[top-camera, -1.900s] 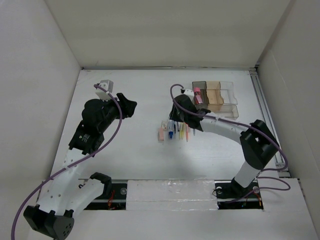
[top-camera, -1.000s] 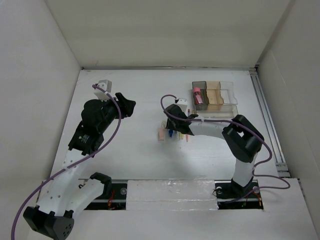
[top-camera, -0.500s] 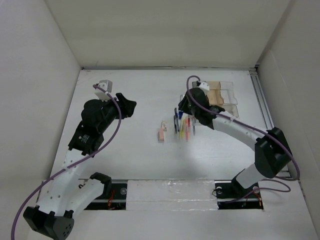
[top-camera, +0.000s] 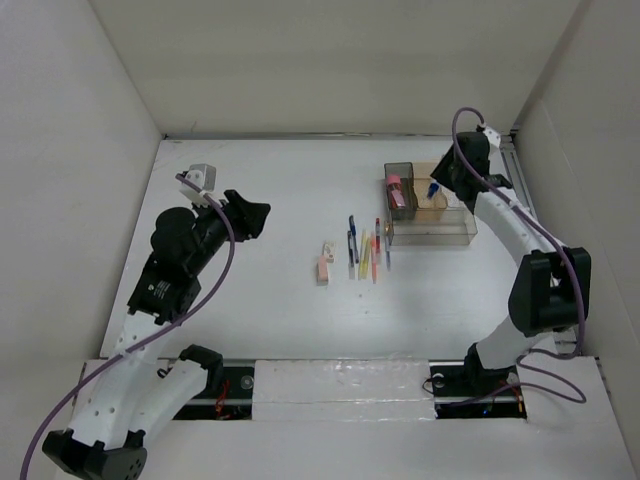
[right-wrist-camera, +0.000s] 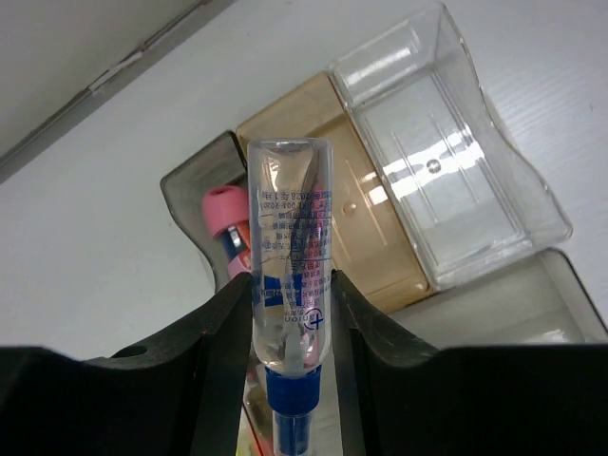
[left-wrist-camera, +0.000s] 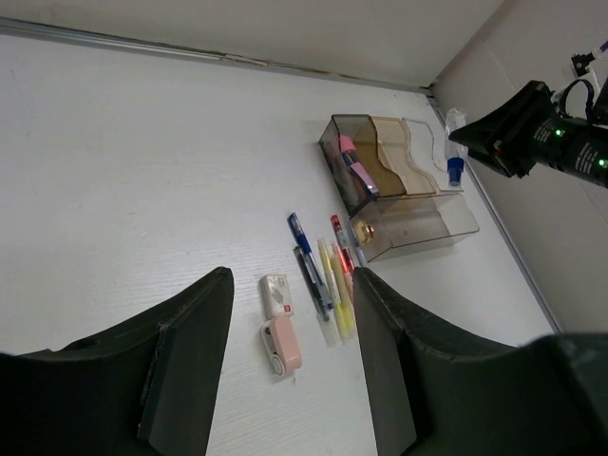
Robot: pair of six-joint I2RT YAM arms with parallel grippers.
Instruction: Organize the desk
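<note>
The white desk (top-camera: 260,310) bears a row of pens and highlighters (top-camera: 365,250), a white eraser (top-camera: 327,248) and a pink correction tape (top-camera: 323,267). A compartmented plastic tray (top-camera: 457,214) stands at the back right. My right gripper (top-camera: 441,184) is shut on a clear glue bottle with a blue cap (right-wrist-camera: 290,252), held cap-down above the tray's tan compartment (right-wrist-camera: 375,228). My left gripper (top-camera: 255,215) is open and empty, above the desk's left part; its view shows the pens (left-wrist-camera: 323,271) and the pink tape (left-wrist-camera: 282,344) between its fingers.
A pink item (top-camera: 394,190) lies in the tray's dark compartment (right-wrist-camera: 190,190). The clear compartment (right-wrist-camera: 446,161) holds nothing. A metal rail (top-camera: 530,220) runs along the desk's right edge. White walls (top-camera: 80,150) stand on three sides.
My right gripper dipped to the row of pens, closed on the glue bottle, then rose and swung to the back right over the tray. My left arm shifted slightly.
</note>
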